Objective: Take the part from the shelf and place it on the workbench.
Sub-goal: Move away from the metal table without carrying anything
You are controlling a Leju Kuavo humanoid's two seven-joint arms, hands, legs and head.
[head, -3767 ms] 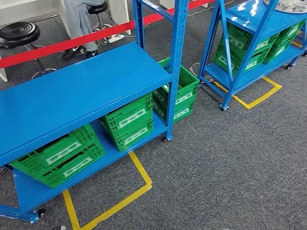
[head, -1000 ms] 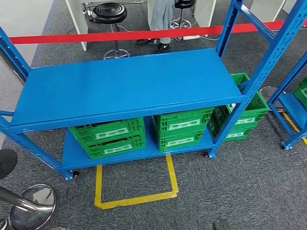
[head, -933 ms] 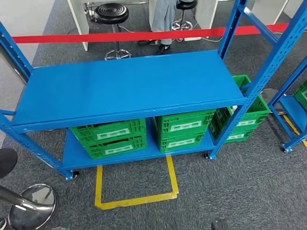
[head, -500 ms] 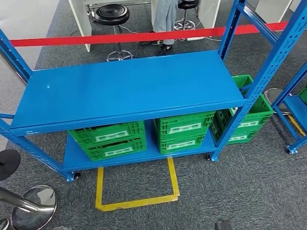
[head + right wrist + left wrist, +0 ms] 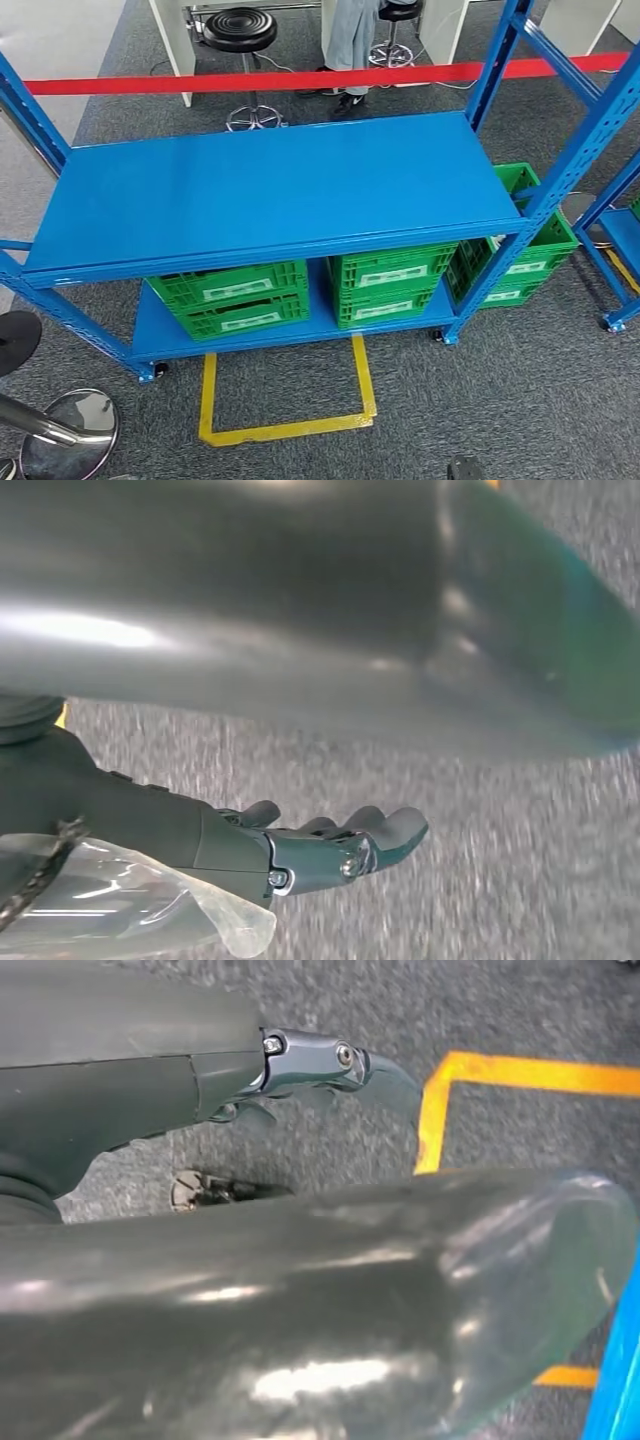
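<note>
Quick update from the remote seat: the whole head view has swung round over the last few seconds, so that's the robot turning and stepping, not the furniture moving. A few seconds ago the blue rack [image 5: 272,185] was off at an angle. Now I'm nearly square to it, with the yellow floor marking [image 5: 287,430] right in front of my feet. In the last half second the picture only drifted a little, so I reckon the walk is about settled. Both arms hang by my sides. The left robot hand [image 5: 317,1060] has its fingers stretched out over the carpet with nothing in them, and the right robot hand [image 5: 332,850] is the same. As for the part, I honestly can't tell where it is (the green crates [image 5: 234,295] on the lower board only show me their sides). Loose hands at a rack fit either heading in to fetch the part or having already dropped it off, so I'm not calling it.
</note>
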